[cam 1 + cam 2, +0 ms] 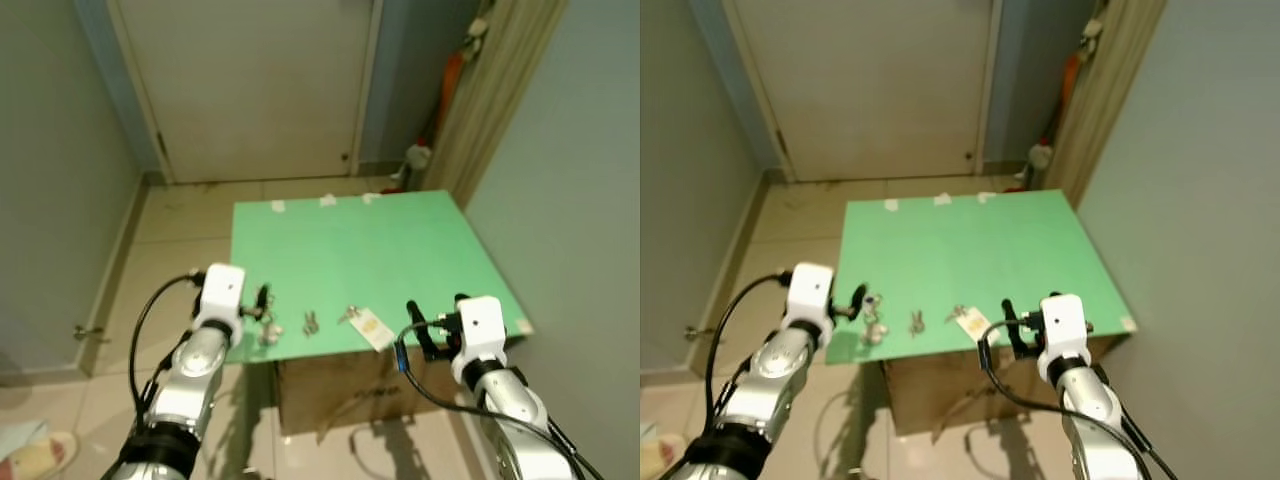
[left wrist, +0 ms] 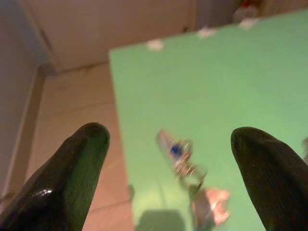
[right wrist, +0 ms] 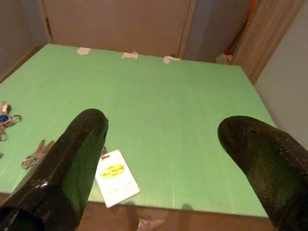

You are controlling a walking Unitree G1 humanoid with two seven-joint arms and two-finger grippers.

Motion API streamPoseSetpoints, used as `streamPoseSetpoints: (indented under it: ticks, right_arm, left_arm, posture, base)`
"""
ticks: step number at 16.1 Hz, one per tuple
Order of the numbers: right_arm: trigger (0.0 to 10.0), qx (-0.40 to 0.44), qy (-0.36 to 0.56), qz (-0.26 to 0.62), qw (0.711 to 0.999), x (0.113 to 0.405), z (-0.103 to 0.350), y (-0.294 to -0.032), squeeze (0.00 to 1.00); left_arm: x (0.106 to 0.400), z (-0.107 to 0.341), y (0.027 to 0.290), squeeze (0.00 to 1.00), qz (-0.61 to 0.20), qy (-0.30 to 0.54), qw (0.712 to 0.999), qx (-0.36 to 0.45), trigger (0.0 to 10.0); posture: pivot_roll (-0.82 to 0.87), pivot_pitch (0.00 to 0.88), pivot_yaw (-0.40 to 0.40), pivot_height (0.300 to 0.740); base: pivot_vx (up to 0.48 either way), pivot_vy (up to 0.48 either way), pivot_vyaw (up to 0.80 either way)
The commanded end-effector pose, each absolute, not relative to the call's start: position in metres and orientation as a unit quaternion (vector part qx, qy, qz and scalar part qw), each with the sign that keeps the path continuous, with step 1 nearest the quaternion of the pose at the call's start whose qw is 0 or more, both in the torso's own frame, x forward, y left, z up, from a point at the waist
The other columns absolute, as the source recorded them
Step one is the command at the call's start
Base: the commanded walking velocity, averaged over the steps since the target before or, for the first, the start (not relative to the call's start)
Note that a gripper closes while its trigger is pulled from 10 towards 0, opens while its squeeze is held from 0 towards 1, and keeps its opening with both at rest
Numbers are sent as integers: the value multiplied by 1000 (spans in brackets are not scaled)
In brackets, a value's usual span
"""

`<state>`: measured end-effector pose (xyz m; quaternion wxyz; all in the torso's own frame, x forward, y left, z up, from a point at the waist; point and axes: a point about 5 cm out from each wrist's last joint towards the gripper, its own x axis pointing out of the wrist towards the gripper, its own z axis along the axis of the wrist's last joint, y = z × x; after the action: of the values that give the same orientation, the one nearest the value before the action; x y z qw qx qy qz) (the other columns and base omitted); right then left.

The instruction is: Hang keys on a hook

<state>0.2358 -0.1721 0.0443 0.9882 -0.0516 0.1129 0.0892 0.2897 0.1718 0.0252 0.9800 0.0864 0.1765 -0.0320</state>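
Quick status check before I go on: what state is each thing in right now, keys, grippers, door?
Left gripper: open, over the near left corner of the green board, holding nothing.
Right gripper: open, at the board's near edge, holding nothing.
Keys with blue tag: lying flat on the board, not grasped.
Small keys: lying flat.
Keys with white tag: lying at the near edge.
Door: closed.
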Motion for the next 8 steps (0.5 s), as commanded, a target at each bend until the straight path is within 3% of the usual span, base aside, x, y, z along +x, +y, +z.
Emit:
streamPoseSetpoints:
  ticks: [1, 4, 8]
  right_arm:
    - [10000, -57, 111, 94, 988, 229, 52, -179, 0]
    - [10000, -83, 136, 90, 983, 208, 56, -204, 0]
    - [10000, -98, 146, 80, 981, 195, 67, -219, 0]
  left_arm:
    - [293, 23, 180, 0, 3, 185, 976, 112, 10000]
    - [287, 13, 195, 0, 61, 208, 957, 193, 10000]
    - [297, 14, 180, 0, 41, 184, 969, 158, 10000]
  posture:
    - [-161, 69, -69, 740]
    - [-238, 129, -137, 740]
    - [-297, 144, -176, 740]
  base:
    - [0, 0, 0]
    - [0, 0, 0]
    - [0, 0, 0]
